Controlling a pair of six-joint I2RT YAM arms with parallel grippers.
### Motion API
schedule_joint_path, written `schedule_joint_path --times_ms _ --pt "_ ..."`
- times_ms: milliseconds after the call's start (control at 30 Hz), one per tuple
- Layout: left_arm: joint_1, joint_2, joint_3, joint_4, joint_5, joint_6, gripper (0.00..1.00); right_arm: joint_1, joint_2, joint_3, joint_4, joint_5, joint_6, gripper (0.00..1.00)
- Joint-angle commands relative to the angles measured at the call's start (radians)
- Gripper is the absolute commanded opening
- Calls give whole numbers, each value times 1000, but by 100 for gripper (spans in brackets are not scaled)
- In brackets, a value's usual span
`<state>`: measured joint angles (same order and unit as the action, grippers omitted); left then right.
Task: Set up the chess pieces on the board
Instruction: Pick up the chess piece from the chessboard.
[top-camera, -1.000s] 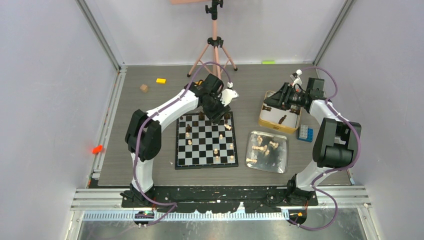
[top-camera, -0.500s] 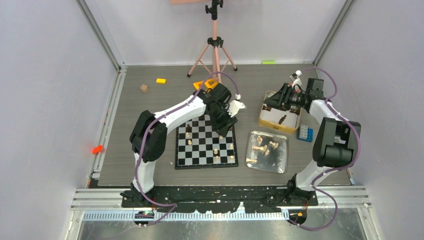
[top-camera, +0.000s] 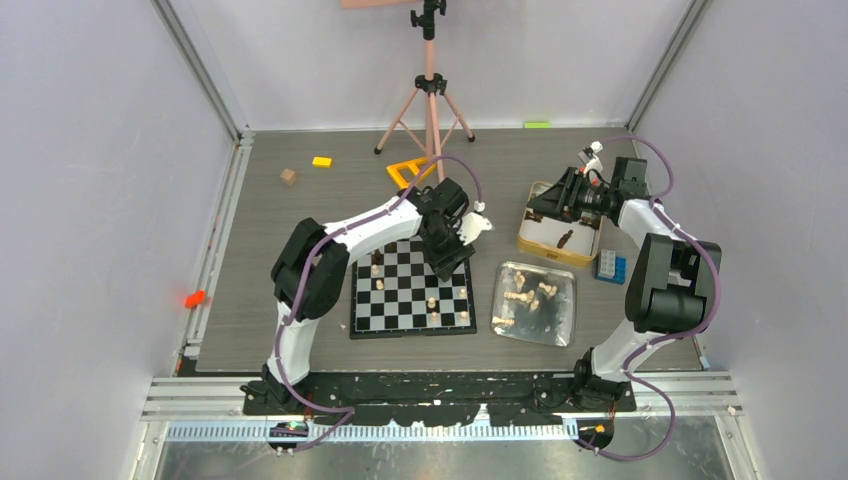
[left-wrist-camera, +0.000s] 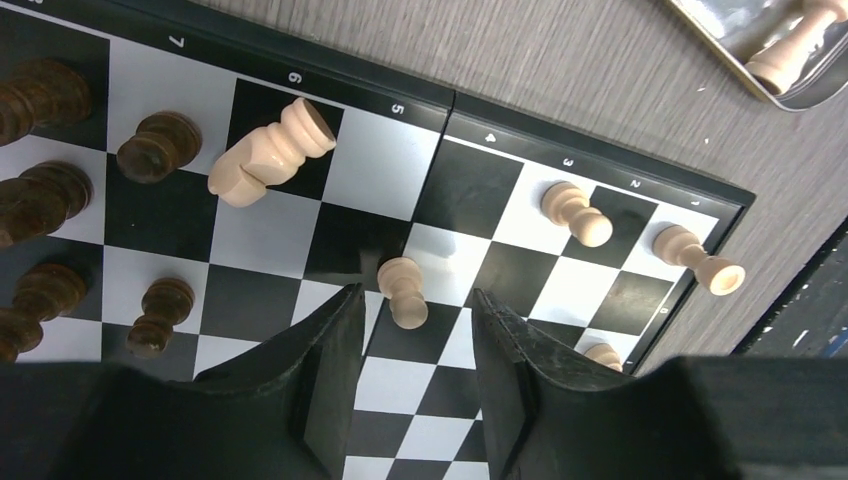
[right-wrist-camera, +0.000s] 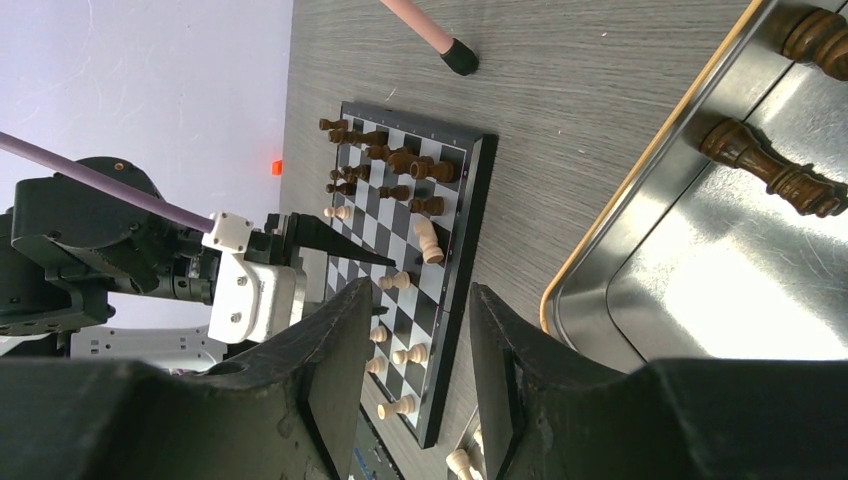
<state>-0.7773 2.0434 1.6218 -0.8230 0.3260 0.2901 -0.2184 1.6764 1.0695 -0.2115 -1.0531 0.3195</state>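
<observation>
The checkered board (top-camera: 400, 312) lies mid-table. Dark chess pieces (left-wrist-camera: 155, 145) stand along its far rows and light ones (left-wrist-camera: 577, 213) along its near rows. A light piece (left-wrist-camera: 268, 155) lies on its side. My left gripper (top-camera: 447, 262) hangs open and empty over the board's right half. In the left wrist view the left gripper (left-wrist-camera: 415, 298) has a light pawn (left-wrist-camera: 403, 290) just ahead of its fingertips, untouched. My right gripper (top-camera: 537, 205) is open and empty over the gold-rimmed tin (top-camera: 528, 240). The right wrist view (right-wrist-camera: 420, 298) shows dark pieces (right-wrist-camera: 765, 170) lying in that tin.
A silver tray (top-camera: 570, 290) right of the board holds several light pieces. A tripod (top-camera: 430, 100) stands at the back. An orange triangle (top-camera: 405, 172), yellow block (top-camera: 321, 161), tan cube (top-camera: 288, 177) and blue block (top-camera: 609, 266) lie around.
My left gripper has moved from the board's far edge to the right and nearer, over the board's right side. The right arm has not moved.
</observation>
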Motion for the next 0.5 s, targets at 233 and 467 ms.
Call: schedule_joint_path --times_ms 233,467 --pt "-20 -4 -33 40 -35 35 28 -6 -12 28 12 -16 -14 47" --pt "-27 -31 -67 75 -55 53 17 -6 -19 26 11 -15 -14 47"
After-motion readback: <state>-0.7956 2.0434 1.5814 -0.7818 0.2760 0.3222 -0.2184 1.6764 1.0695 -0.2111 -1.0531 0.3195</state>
